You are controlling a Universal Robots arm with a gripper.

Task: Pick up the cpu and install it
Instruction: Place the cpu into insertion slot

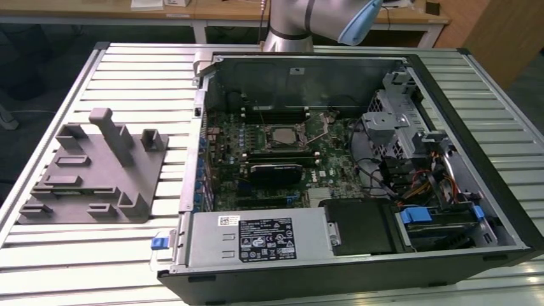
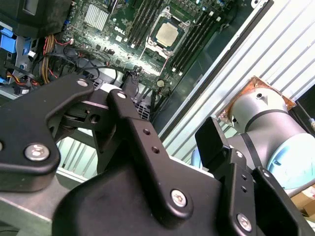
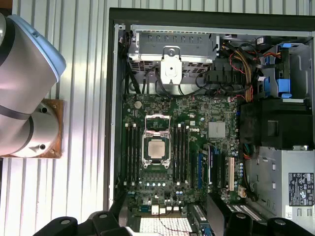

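Cpu (image 3: pixel 156 147) sits in the socket (image 3: pixel 156 165), well ahead of the tool (image 2: pixel 147 187), whose grip state I cannot tell. A skewed descent could bend socket pins.

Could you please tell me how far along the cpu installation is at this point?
Done, it seems: the cpu lies flat in its socket on the motherboard. In hand: nothing visible; the arm stands above the open case, clear of the board. Left: the socket's metal frame looks flipped open beside the cpu, not shut over it, though I cannot be sure.
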